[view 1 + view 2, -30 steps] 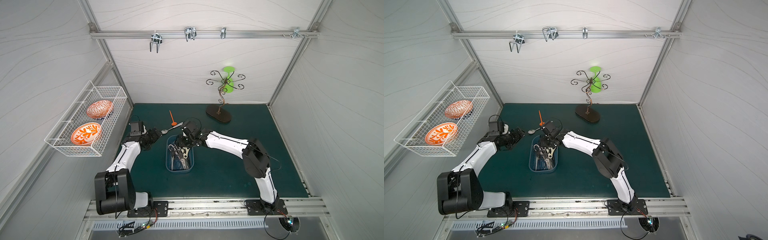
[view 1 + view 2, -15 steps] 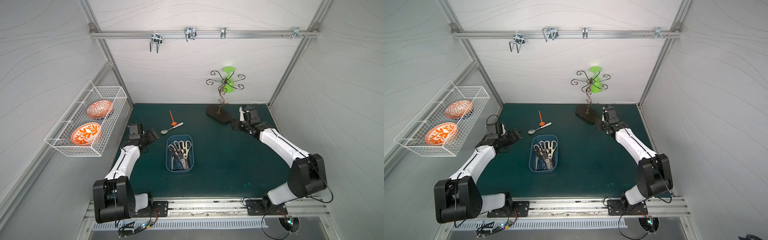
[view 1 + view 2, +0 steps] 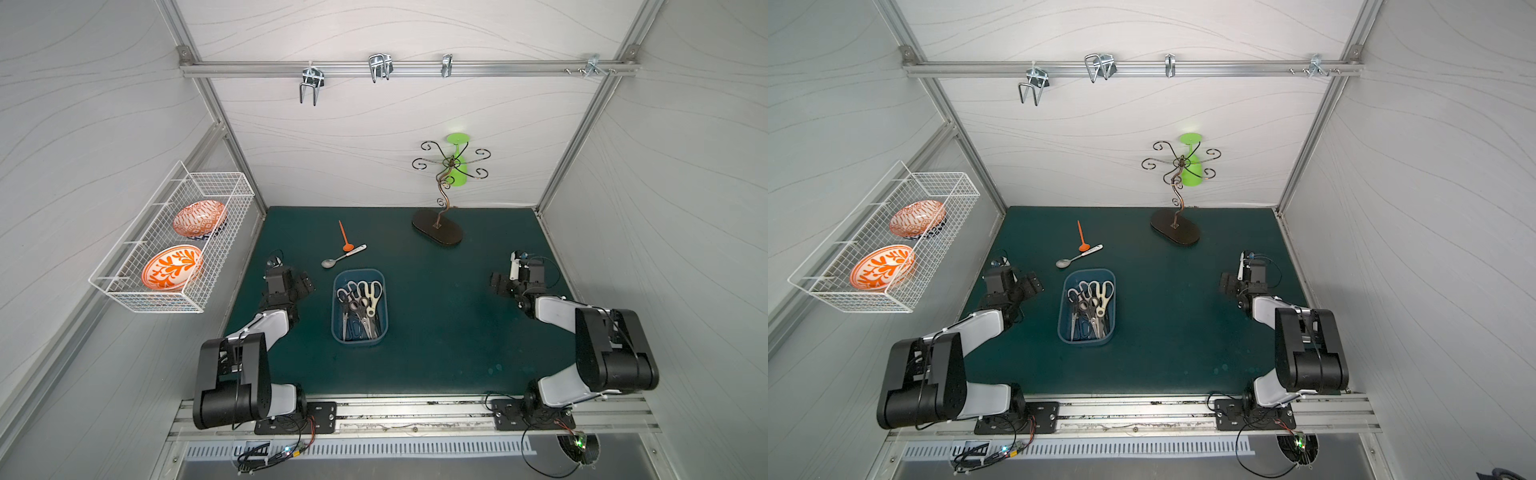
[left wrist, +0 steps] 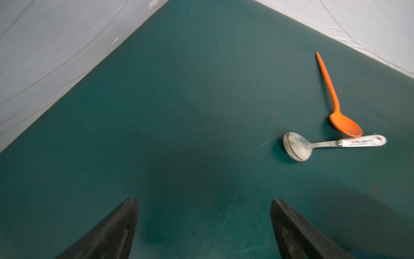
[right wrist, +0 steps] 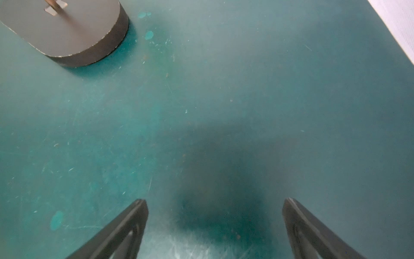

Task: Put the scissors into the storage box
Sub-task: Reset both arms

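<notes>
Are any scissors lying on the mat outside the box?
No, in a top view the scissors all lie inside the box.

Illegible red print on spoon [image 4: 331, 144]

Blue storage box [image 3: 360, 272] was glossy plastic. The scissors [image 3: 360, 305] had shiny steel blades, plastic handles. Green mat [image 5: 246, 89] looked matt, scuffed & scratched. Steel spoon [image 4: 298, 146] was polished; orange spoon [image 4: 331, 94] smooth plastic.
</notes>
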`<action>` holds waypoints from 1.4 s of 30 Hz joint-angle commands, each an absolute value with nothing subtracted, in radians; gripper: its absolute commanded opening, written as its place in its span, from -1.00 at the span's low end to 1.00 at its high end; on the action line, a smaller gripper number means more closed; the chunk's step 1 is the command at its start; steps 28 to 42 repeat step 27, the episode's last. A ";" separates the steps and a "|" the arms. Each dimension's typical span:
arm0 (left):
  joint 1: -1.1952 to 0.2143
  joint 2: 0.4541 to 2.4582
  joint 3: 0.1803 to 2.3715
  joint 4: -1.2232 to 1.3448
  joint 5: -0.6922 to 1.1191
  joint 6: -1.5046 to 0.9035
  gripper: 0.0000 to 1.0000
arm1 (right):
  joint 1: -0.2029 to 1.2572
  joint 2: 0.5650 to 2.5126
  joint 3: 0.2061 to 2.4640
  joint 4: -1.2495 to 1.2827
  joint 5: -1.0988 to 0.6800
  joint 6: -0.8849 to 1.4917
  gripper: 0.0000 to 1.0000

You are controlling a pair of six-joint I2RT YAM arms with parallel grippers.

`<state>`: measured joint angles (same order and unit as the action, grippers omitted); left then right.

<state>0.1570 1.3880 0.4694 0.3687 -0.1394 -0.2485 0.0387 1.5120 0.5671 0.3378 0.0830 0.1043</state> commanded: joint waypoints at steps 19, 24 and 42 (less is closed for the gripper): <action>-0.022 1.552 0.406 0.864 -0.293 -0.051 1.00 | 0.091 1.566 0.448 0.779 0.061 0.003 0.98; -0.023 1.554 0.407 0.867 -0.292 -0.052 1.00 | 0.092 1.575 0.455 0.772 0.056 0.002 0.98; -0.022 1.554 0.407 0.867 -0.293 -0.051 1.00 | 0.094 1.567 0.447 0.778 0.056 0.000 0.98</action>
